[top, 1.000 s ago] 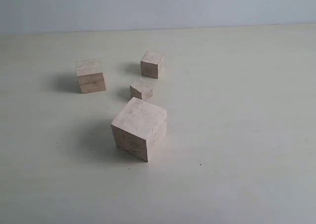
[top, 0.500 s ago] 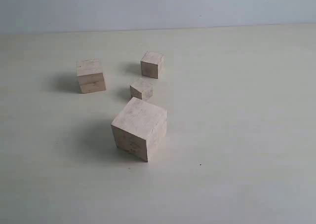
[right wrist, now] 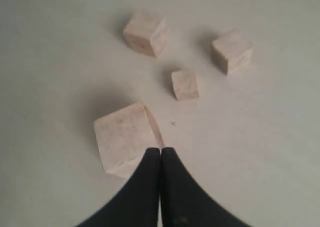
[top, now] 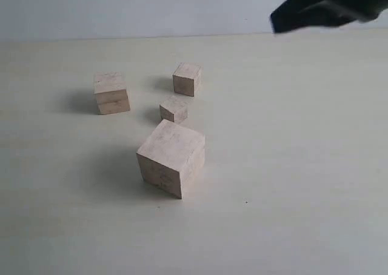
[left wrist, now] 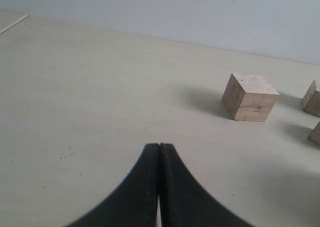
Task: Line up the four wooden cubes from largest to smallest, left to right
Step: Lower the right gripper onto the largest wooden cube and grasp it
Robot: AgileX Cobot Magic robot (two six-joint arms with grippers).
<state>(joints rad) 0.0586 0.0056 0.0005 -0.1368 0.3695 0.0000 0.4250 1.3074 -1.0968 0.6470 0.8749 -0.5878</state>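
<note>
In the exterior view, four wooden cubes are seen scattered on a pale table (top: pixel 315 166), none touching another; the largest cube (top: pixel 171 157) is placed nearest the camera, turned corner-on; the smallest cube (top: pixel 174 109) is set just behind it; the third cube (top: pixel 187 79) is found farther back, and the second-largest cube (top: pixel 111 92) is set well apart to the left; a dark, blurred part of an arm (top: pixel 327 5) is seen high in the top right corner, clear of the cubes. In the left wrist view, the left claw (left wrist: pixel 159 146) is shown clenched, tips pressed together with nothing between them, well above bare table; the second-largest cube (left wrist: pixel 250 97) is seen well ahead of it, and two more cubes are cut off at the picture's edge. In the right wrist view, the right claw (right wrist: pixel 160 150) is likewise shown clenched and holding nothing; the largest cube (right wrist: pixel 125 144) is seen below its tips, the smallest cube (right wrist: pixel 185 84) beyond, and the two middle-sized cubes farther off.
</note>
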